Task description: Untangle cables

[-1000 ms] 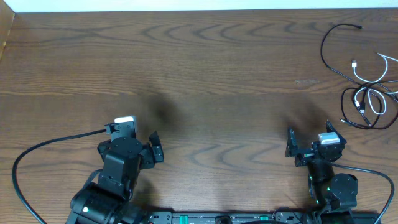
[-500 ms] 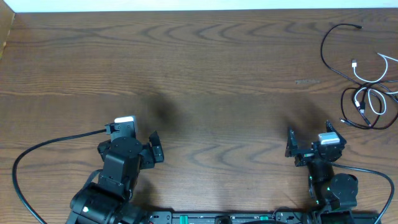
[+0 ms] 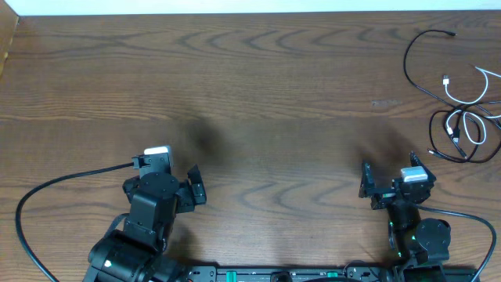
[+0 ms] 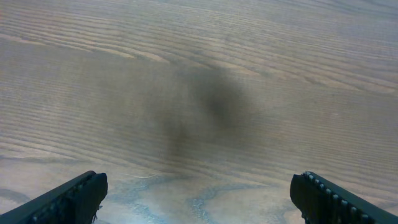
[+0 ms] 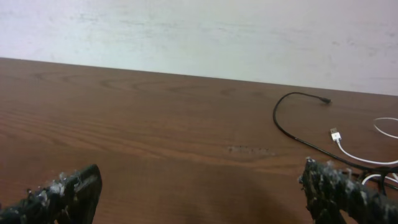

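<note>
The cables lie in a loose tangle at the table's far right edge: a black cord curving from a plug at the top, a white cord with a small plug, and a knot of black and white loops below. The right wrist view shows the black cord and the white plug ahead to the right. My right gripper is open and empty, short of the cables and to their left; it also shows in its wrist view. My left gripper is open and empty over bare wood, far from the cables.
The wooden table reaches a white wall at the back. A thick black arm wire loops at the front left, another at the front right. A box edge stands at the far left corner.
</note>
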